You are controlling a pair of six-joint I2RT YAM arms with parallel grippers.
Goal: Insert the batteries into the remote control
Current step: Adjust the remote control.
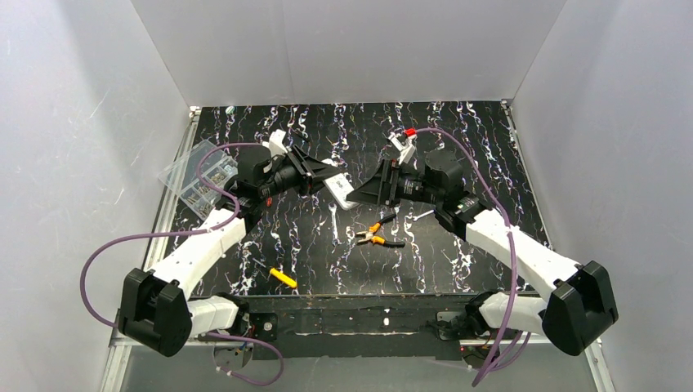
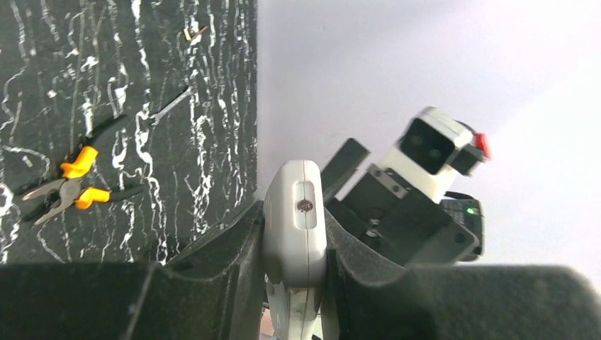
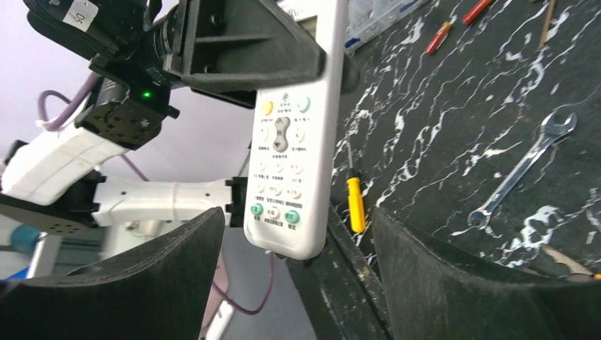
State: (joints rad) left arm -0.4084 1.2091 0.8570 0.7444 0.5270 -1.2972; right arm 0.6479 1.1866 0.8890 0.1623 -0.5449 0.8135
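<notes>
My left gripper (image 1: 331,184) is shut on the white remote control (image 1: 341,193) and holds it above the table centre. In the left wrist view the remote (image 2: 295,212) is edge-on, clamped between the jaws of the left gripper (image 2: 294,241). My right gripper (image 1: 360,193) is open and faces the remote from the right. In the right wrist view the remote's button face (image 3: 290,163) hangs just ahead of the spread jaws of the right gripper (image 3: 298,283), not touching them. Two small red-orange batteries (image 3: 439,35) lie on the table by the clear box.
Yellow-and-black pliers (image 1: 377,237) and a small wrench (image 1: 335,222) lie on the black marbled table (image 1: 458,147) below the grippers. A yellow-handled screwdriver (image 1: 283,278) lies near the front edge. A clear compartment box (image 1: 200,175) sits at the left edge. White walls surround the table.
</notes>
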